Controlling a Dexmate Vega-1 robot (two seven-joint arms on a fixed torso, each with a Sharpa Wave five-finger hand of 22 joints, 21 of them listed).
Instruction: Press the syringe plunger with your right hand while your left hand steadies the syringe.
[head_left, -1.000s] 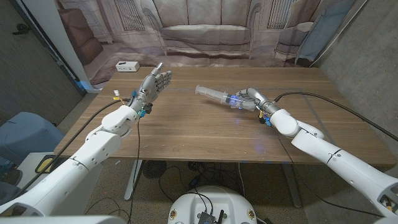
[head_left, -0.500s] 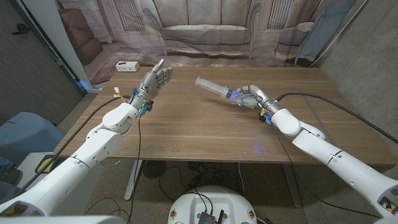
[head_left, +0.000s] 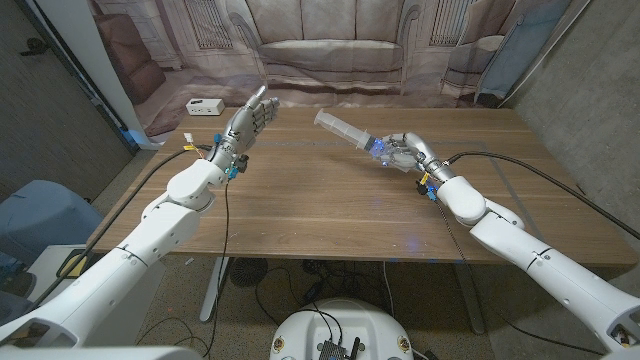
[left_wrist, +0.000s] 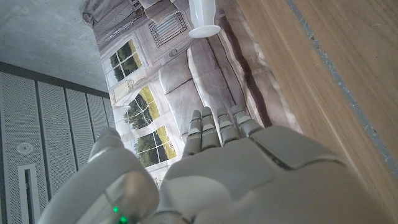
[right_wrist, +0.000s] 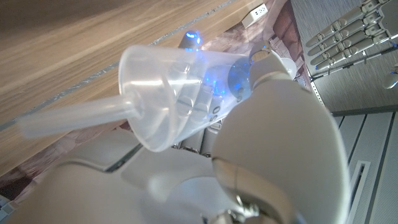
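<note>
A printed backdrop of a pale sofa and panelled walls (head_left: 330, 50) hangs behind a brown wooden table (head_left: 320, 210) with a visible grain. A small white box (head_left: 203, 107) sits near the table's far left corner, and dark cables trail off both arms over the table edges.

The large clear plastic syringe (head_left: 345, 134) is off the table, right of centre over the far half. It lies tilted, its free end pointing up and toward the robot's left, the other end in the right hand (head_left: 404, 154). That hand grips the syringe, fingers wrapped around the barrel, where a blue light glows. In the right wrist view the transparent barrel (right_wrist: 180, 93) flares wide just beside the thumb, and a slim clear rod runs out of it above the wood; the right hand (right_wrist: 273, 124) clasps it closely.

The left hand (head_left: 248, 122) is raised above the far left part of the table, well apart from the syringe. It holds nothing; its fingers are straight and close together, pointing up and away. The left wrist view shows the palm side of the left hand (left_wrist: 230, 162) with fingers (left_wrist: 214, 127) extended toward the backdrop.
</note>
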